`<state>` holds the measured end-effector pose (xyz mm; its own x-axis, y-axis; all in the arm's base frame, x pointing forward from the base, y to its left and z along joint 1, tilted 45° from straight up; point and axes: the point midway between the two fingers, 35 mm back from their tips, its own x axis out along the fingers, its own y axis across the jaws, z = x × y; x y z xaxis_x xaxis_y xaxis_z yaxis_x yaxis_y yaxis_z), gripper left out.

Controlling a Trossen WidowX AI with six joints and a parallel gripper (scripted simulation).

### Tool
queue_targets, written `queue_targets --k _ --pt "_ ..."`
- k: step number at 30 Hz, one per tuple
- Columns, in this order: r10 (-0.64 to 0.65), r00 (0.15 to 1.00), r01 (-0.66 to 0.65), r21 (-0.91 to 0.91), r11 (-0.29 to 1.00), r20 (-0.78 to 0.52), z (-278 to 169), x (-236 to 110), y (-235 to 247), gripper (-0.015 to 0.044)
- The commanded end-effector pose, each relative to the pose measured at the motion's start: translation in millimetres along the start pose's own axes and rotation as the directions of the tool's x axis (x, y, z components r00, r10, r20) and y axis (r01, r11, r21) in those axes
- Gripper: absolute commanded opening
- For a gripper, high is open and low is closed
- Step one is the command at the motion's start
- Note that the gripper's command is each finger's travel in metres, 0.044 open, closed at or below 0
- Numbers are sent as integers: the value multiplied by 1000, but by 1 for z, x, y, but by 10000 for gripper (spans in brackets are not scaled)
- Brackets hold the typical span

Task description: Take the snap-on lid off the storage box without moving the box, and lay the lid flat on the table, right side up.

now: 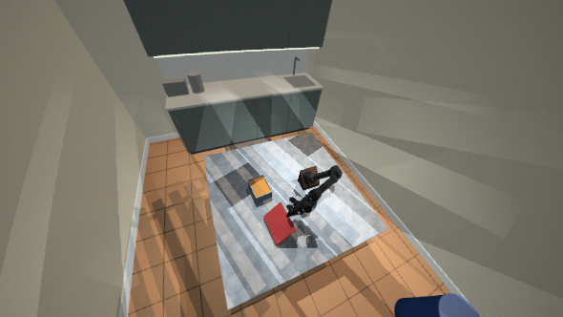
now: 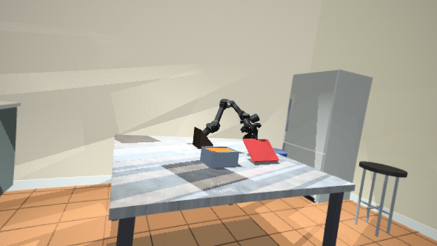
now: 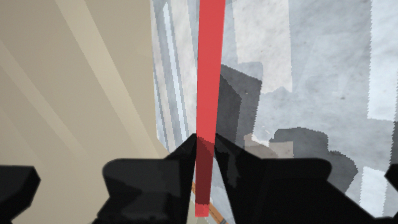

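Pinching the red lid [image 2: 261, 150] by one edge, the gripper [image 2: 251, 136] holds it tilted beside the box [image 2: 219, 156], its far end low over the table [image 2: 155, 193] and perhaps already touching, though I cannot tell for sure. From the wrist view the lid [image 3: 210, 70] shows edge-on, clamped tight between the fingers. By my reckoning the hard part is done, since the box [image 1: 260, 189] sits open with its orange inside showing and the lid [image 1: 279, 222] is well apart from it; what is left is lowering the lid flat, right side up, and letting go.
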<state>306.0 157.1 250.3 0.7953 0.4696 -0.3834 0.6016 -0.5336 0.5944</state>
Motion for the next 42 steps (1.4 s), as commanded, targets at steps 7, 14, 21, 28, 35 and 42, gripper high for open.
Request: queue_targets --k 7,14,21,28,35,42 --pt "7 1000 -7 7 1000 10 3 6 -6 0" --pt "7 1000 -7 7 1000 10 3 10 -10 0" --pt "7 1000 -7 8 1000 10 3 13 -15 0" --pt "7 1000 -7 8 1000 9 3 17 -19 0" --pt "7 1000 -7 8 1000 9 3 20 -23 0" --pt "7 1000 -7 9 1000 9 3 24 -27 0"
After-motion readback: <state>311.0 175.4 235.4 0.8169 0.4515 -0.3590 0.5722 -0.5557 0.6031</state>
